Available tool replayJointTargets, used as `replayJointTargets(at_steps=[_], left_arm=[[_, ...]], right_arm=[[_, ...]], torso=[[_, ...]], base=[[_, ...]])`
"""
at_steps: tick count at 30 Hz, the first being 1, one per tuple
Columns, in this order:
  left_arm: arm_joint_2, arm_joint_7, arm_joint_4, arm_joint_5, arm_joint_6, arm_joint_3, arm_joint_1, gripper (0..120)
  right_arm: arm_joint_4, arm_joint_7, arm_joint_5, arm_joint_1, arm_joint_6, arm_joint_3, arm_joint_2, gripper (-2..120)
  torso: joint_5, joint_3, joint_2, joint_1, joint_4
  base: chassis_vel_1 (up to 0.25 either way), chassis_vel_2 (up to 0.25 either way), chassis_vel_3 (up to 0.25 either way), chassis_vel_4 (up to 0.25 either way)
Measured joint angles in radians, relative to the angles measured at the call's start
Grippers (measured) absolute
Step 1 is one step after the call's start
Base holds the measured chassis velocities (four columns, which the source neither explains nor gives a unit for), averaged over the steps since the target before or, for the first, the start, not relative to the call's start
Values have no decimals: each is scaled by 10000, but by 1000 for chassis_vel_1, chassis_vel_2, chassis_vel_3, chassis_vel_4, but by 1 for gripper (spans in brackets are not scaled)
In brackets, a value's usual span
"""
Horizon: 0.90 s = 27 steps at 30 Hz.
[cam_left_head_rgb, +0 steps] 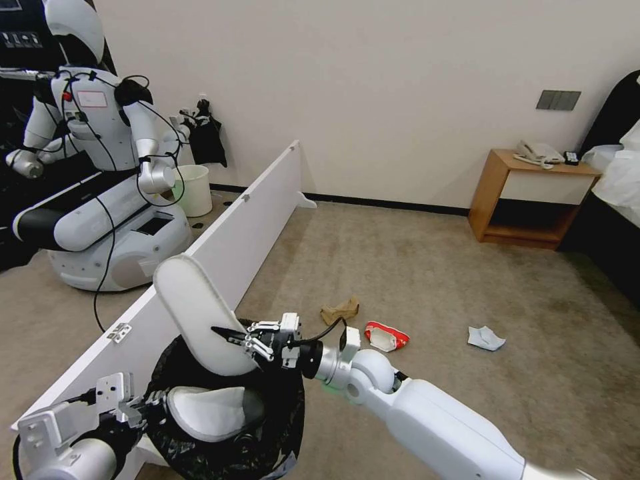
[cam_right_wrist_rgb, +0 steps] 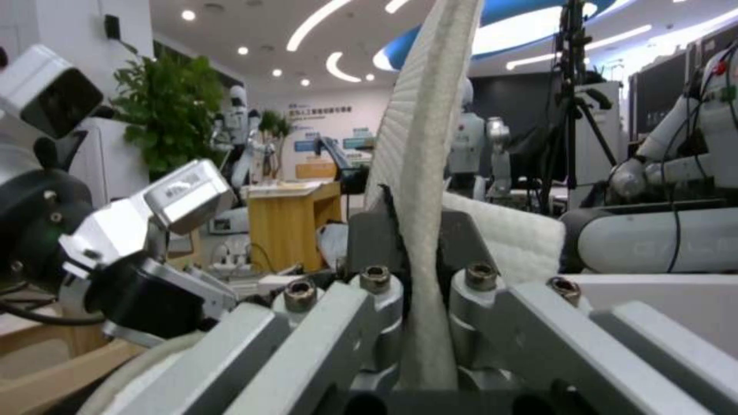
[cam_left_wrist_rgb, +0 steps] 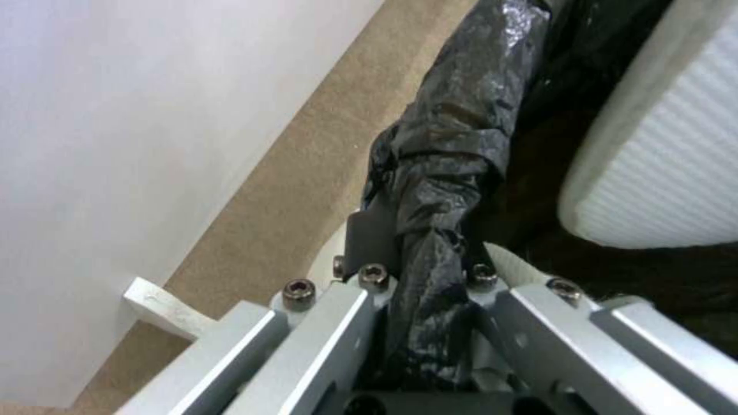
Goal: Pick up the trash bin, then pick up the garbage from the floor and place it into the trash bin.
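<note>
Over the bin (cam_left_head_rgb: 227,427), at six o'clock in your head view, your right pincer (cam_left_head_rgb: 248,339) is clamped on a white slipper (cam_left_head_rgb: 197,313) held upright above the bag, while your left pincer (cam_left_head_rgb: 137,407) grips the bin's black-bagged rim. A second slipper (cam_left_head_rgb: 210,412) lies inside. You're mid-deposit; next I'd judge you release, then reach the red packet (cam_left_head_rgb: 385,335) on the floor at five o'clock.

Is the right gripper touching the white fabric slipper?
Touching: in the right wrist view, the right gripper pinches the white fabric slipper between its fingers.
</note>
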Motion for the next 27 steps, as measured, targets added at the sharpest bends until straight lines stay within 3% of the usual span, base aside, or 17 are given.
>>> replayJointTargets(at_steps=[27], left_arm=[[13, 4, 1, -8, 2, 21, 102, 1]], right_arm=[[-539, -329, -606, 63, 325, -62, 54, 4]], torso=[[0, 0, 0, 0, -1]], base=[[0, 0, 0, 0]])
